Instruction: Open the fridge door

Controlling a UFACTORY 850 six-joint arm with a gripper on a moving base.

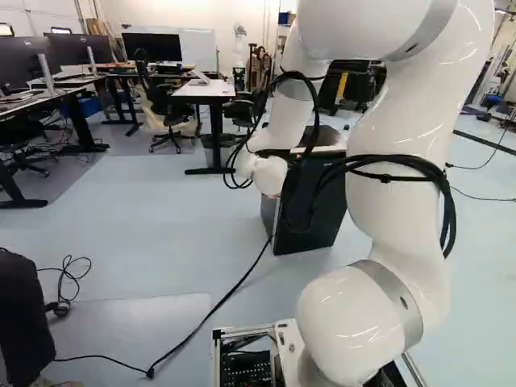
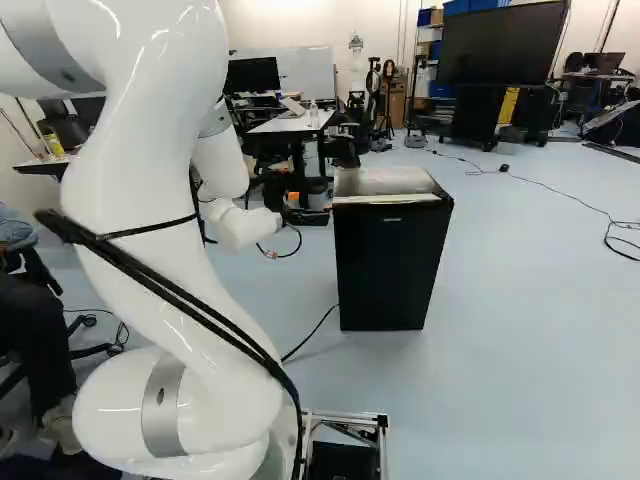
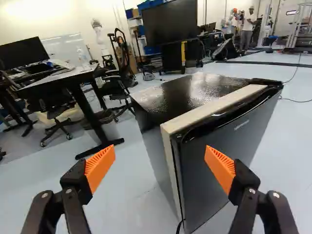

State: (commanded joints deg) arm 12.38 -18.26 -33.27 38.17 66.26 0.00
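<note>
The black fridge [image 2: 385, 275] stands upright on the pale floor [image 2: 520, 310], right of the arm in the right base view, its door [image 3: 201, 183] closed. A small line of lettering [image 3: 241, 125] sits high on the door's front. The hand [image 2: 280, 236] is spread wide, holding nothing, with the fridge ahead of it. A black cable [image 1: 234, 292] trails over the floor. Beyond are a desk [image 3: 54, 80] and a large dark screen [image 2: 500, 45].

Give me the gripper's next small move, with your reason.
Probably ease the open gripper ahead toward the pale-trimmed upright edge of the fridge door: that edge shows ahead, between the spread fingers, and they hold nothing.
</note>
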